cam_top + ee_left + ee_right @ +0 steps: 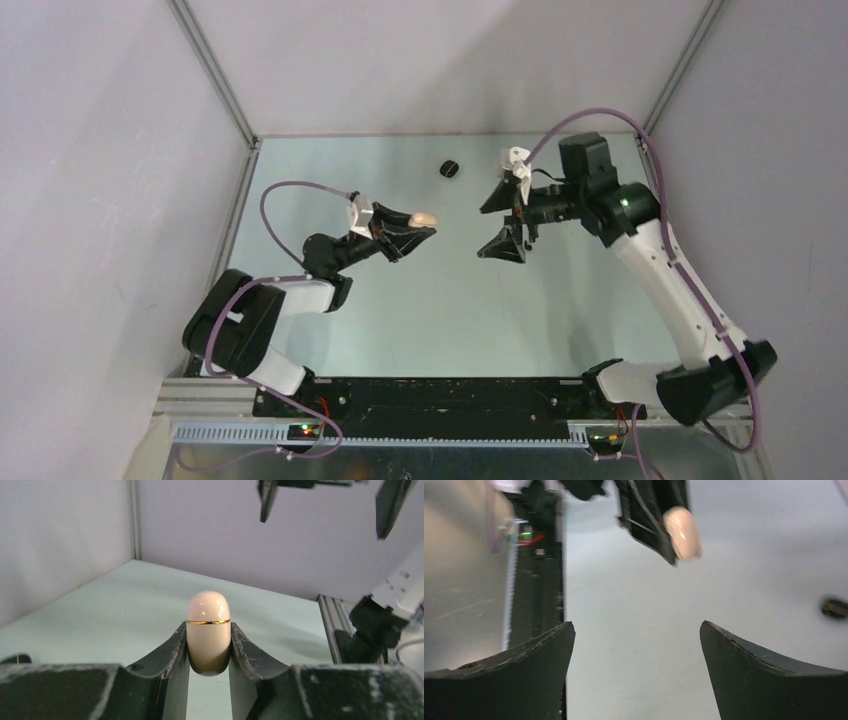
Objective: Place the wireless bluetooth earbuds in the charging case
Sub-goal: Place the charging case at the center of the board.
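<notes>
Closest to the left wrist camera, the left fingers (176, 644) are pinched tight on the lower half of a beige capsule (208, 625), leaving its rounded end and thin gold band clear beyond the tips. From that seam I judge it to be the charging case, shut, rather than a bud. It is held off the surface (420, 320) with the free end pointing toward the other arm, which looks meant to offer that end for a second grasp. Facing it, near but apart, the right fingers (756, 672) are spread wide and hold nothing, a stance that would suit taking the cap to pull the case open. A small black piece (450, 168) lies alone on the surface beyond both arms. Whether it is a bud or another case I cannot tell. No loose beige buds show in any view, so insertion seems not yet begun.
</notes>
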Robot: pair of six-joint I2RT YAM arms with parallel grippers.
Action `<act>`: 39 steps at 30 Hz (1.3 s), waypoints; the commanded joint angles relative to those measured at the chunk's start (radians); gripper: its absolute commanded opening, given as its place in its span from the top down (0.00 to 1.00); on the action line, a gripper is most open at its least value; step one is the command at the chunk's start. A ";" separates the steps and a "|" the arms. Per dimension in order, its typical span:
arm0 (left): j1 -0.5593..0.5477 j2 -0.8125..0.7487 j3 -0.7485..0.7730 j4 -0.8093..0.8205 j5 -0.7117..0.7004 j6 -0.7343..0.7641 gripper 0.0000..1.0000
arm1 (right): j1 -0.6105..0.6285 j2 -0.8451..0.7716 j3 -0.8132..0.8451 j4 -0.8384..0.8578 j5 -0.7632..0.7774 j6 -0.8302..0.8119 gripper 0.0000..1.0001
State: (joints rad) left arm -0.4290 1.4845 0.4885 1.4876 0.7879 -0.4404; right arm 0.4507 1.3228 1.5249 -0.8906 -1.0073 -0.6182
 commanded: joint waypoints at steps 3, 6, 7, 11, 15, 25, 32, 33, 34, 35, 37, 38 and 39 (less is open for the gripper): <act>0.041 0.142 0.054 0.020 -0.235 -0.165 0.81 | -0.109 -0.102 -0.212 0.403 0.357 0.250 0.00; 0.067 0.234 0.083 -0.034 -0.263 -0.306 0.80 | -0.157 -0.096 -0.215 0.427 0.401 0.307 0.00; 0.075 0.268 0.093 -0.055 -0.268 -0.330 0.80 | -0.165 -0.096 -0.216 0.428 0.406 0.312 0.00; 0.076 0.347 0.106 -0.132 -0.293 -0.425 0.79 | -0.169 -0.108 -0.241 0.455 0.407 0.329 0.00; 0.074 0.380 0.160 -0.391 -0.330 -0.439 0.80 | -0.169 -0.114 -0.260 0.473 0.407 0.333 0.00; 0.076 0.527 0.384 -0.956 -0.307 -0.396 0.76 | -0.150 -0.112 -0.275 0.486 0.414 0.329 0.00; 0.075 0.531 0.406 -1.001 -0.311 -0.400 0.56 | -0.121 -0.108 -0.279 0.490 0.438 0.327 0.00; 0.076 0.531 0.412 -1.016 -0.309 -0.401 0.54 | -0.118 -0.109 -0.279 0.490 0.442 0.327 0.00; 0.076 0.532 0.414 -1.024 -0.308 -0.402 0.50 | -0.117 -0.110 -0.279 0.489 0.444 0.326 0.00; 0.076 0.530 0.418 -1.042 -0.304 -0.402 0.41 | -0.118 -0.111 -0.279 0.490 0.448 0.327 0.00; 0.075 0.526 0.419 -1.063 -0.305 -0.403 0.21 | -0.118 -0.113 -0.279 0.491 0.468 0.336 0.00; 0.076 0.523 0.419 -1.070 -0.308 -0.401 0.14 | -0.119 -0.113 -0.279 0.497 0.476 0.361 0.00; 0.076 0.518 0.417 -1.081 -0.311 -0.400 0.04 | -0.120 -0.112 -0.279 0.499 0.488 0.378 0.00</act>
State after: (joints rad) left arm -0.3523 1.9953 0.9180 0.5659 0.5350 -0.8761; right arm 0.3309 1.2350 1.2427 -0.4351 -0.5674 -0.2890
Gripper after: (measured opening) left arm 0.817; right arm 0.996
